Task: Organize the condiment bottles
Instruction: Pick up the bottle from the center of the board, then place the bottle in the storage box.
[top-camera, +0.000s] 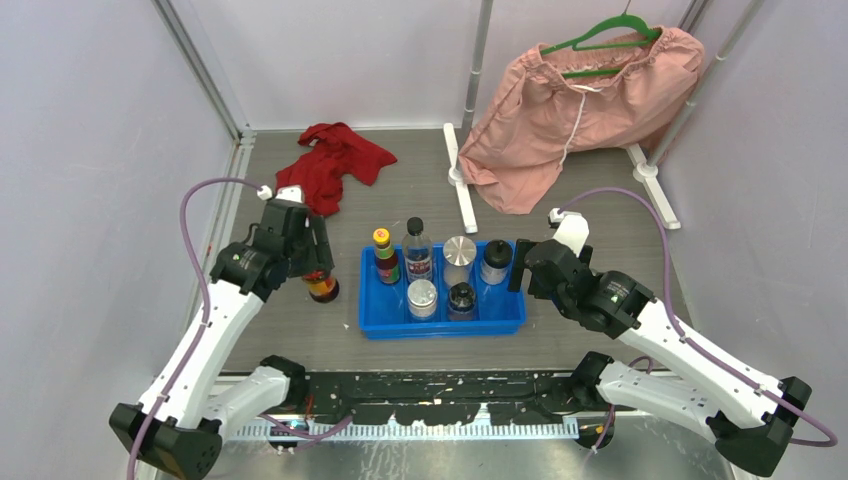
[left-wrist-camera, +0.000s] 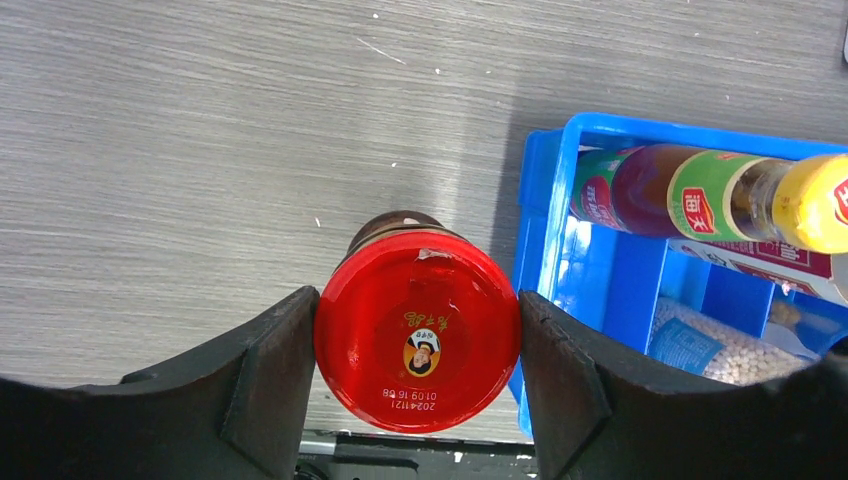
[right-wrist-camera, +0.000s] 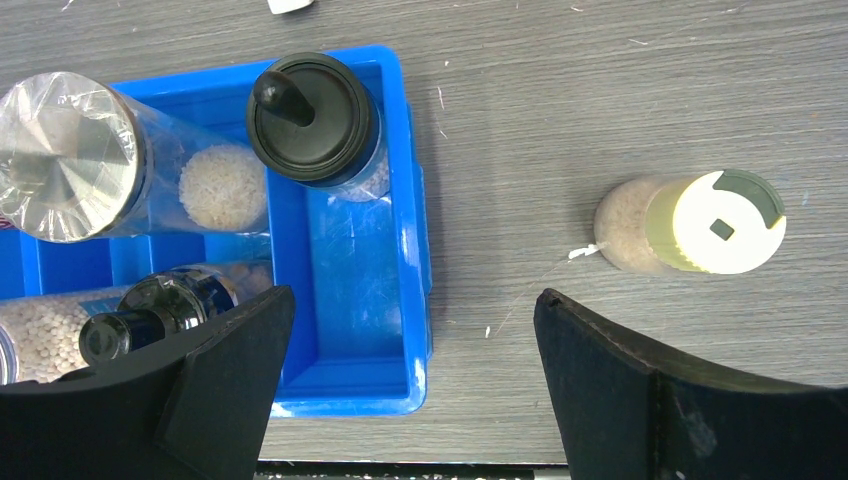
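Observation:
My left gripper is shut on the red lid of a dark jar that is held up above the table just left of the blue tray. The tray holds several bottles: a yellow-capped sauce bottle, a clear black-capped bottle, a silver-capped jar, a black-topped grinder, a small silver-capped jar and a dark bottle. My right gripper is open and empty over the tray's right end. A beige jar with a pale yellow cap stands on the table right of the tray.
A red cloth lies at the back left. Pink shorts on a green hanger hang from a white rack at the back right. The tray's front right compartment holds nothing. The table's front edge is close below the tray.

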